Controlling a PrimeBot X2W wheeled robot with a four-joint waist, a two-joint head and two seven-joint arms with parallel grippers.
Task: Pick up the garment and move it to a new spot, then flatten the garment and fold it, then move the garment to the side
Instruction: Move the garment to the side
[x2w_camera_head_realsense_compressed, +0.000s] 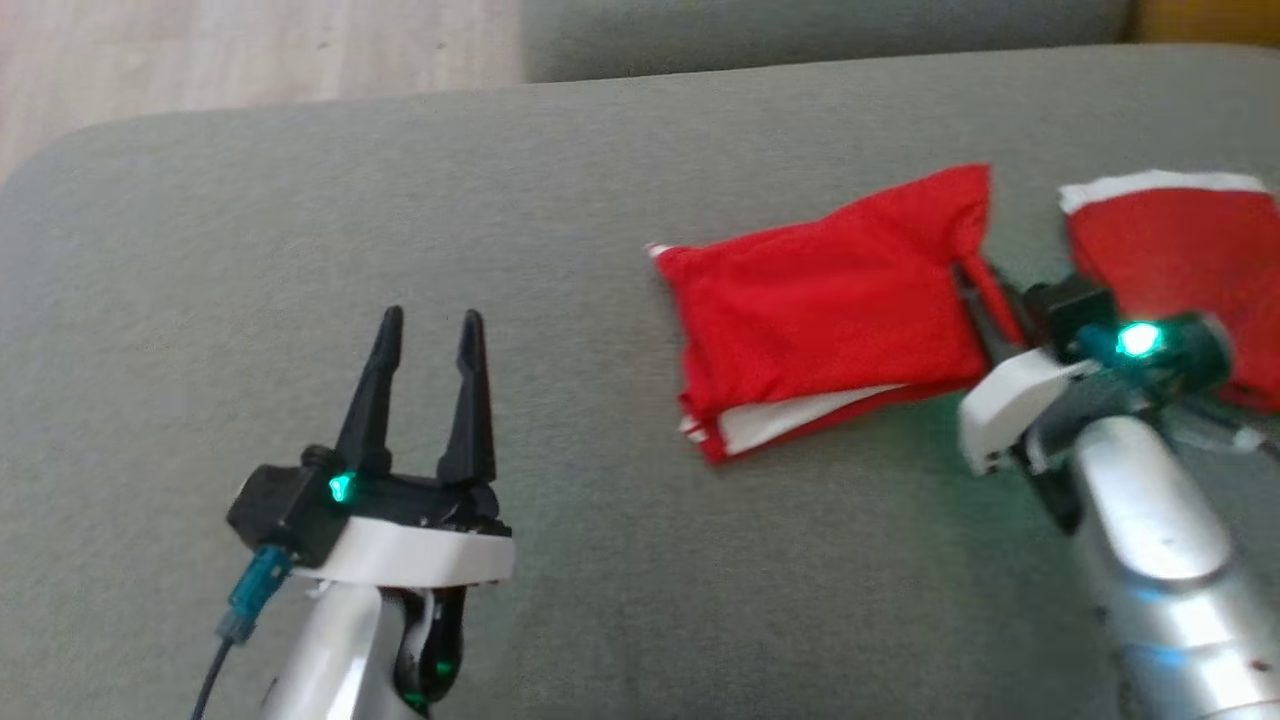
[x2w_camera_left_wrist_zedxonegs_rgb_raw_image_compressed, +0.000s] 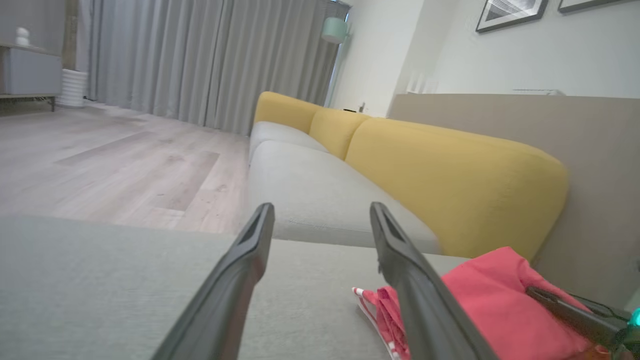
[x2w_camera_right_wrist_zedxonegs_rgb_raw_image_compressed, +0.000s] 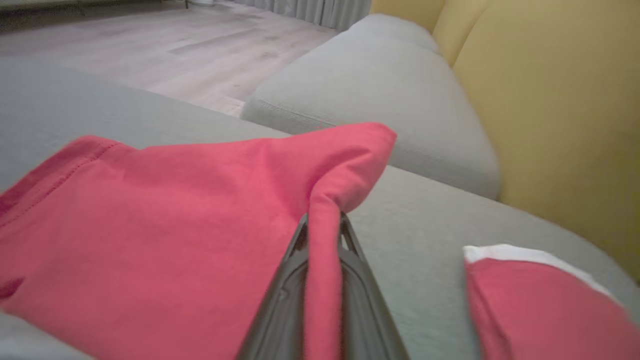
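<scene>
Jaws of your right gripper (x2w_camera_head_realsense_compressed: 975, 285) press together on a raised fold at the right end of the folded red garment (x2w_camera_head_realsense_compressed: 830, 290), which lies on the grey seat cushion (x2w_camera_head_realsense_compressed: 500, 180). Your left gripper (x2w_camera_head_realsense_compressed: 430, 325) hangs over bare cushion, jaws spread and holding nothing, well apart from the cloth. The garment's long axis runs left to right between your two arms, its white-lined open edge toward the robot. Your right arm is plainly the nearer; a shift to the side would likely trail the bundle behind that pinched end. A second red piece (x2w_camera_head_realsense_compressed: 1180, 250) with a white edge lies just right of that gripper.
</scene>
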